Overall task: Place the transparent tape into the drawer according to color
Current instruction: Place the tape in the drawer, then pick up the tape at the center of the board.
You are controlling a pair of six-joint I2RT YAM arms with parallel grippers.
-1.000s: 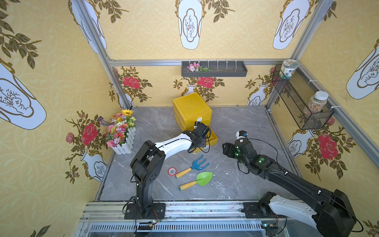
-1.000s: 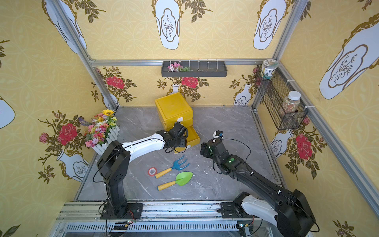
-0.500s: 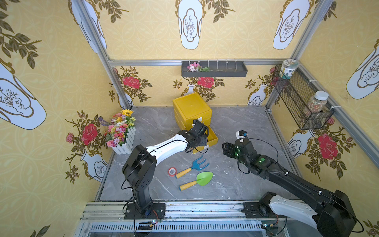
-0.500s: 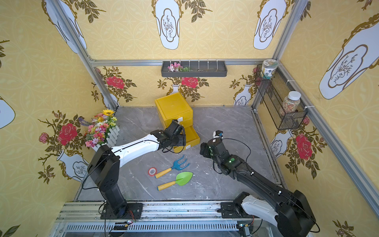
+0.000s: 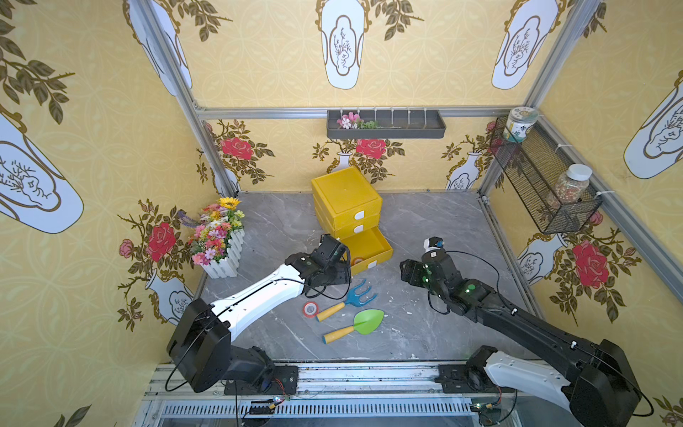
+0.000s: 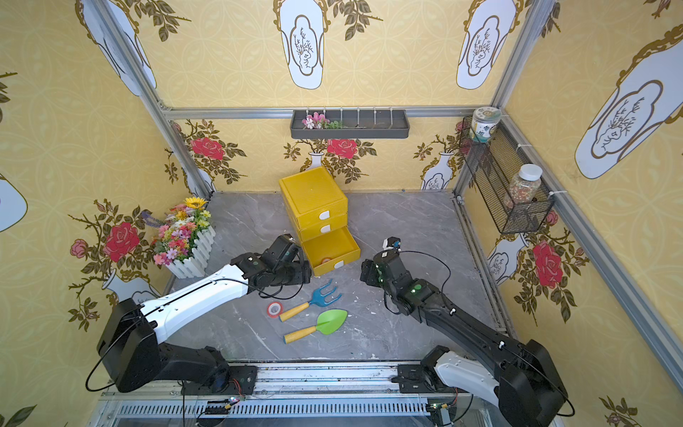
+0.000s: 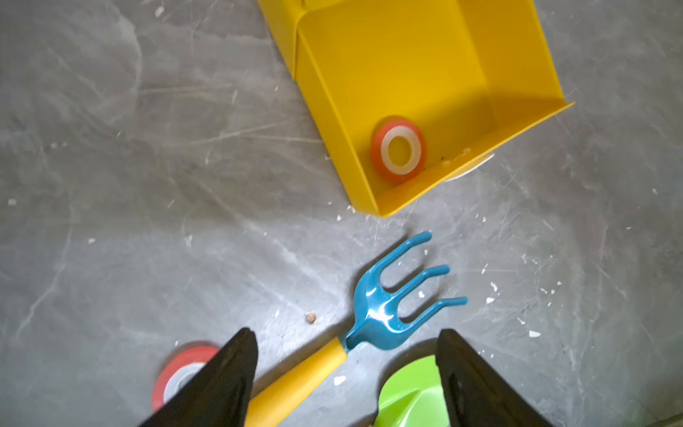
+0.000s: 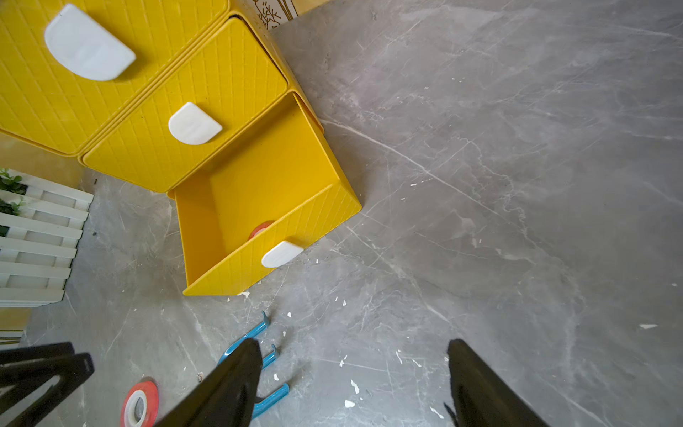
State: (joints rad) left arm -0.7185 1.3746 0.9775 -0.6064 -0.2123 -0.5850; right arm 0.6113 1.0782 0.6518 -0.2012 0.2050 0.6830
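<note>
Starting at the near edge, a green toy trowel [image 5: 364, 321] and a blue hand rake [image 5: 356, 295] lie on the grey table. One red tape roll [image 5: 311, 309] sits just beside the rake's yellow handle, not yet sorted. Above them hangs the left gripper [image 7: 345, 334], jaws spread with nothing between them. A second ago it was narrower and stood over the open drawer; it has since drawn back toward the tools. That reads as a release just finished (the left wrist view settles it): a second red tape roll [image 7: 398, 149] rests inside the bottom drawer [image 7: 513, 66], close to its front wall and the only thing in it. Whether it lies flat or leans, I cannot tell. So one red is filed, and the roll on the table likely belongs there too. The right gripper [image 8: 353, 344] hovers off to the side, likewise spread, empty and unchanged. Farther back, the yellow cabinet's [image 5: 345, 190] two upper drawers are shut, their contents hidden.
</note>
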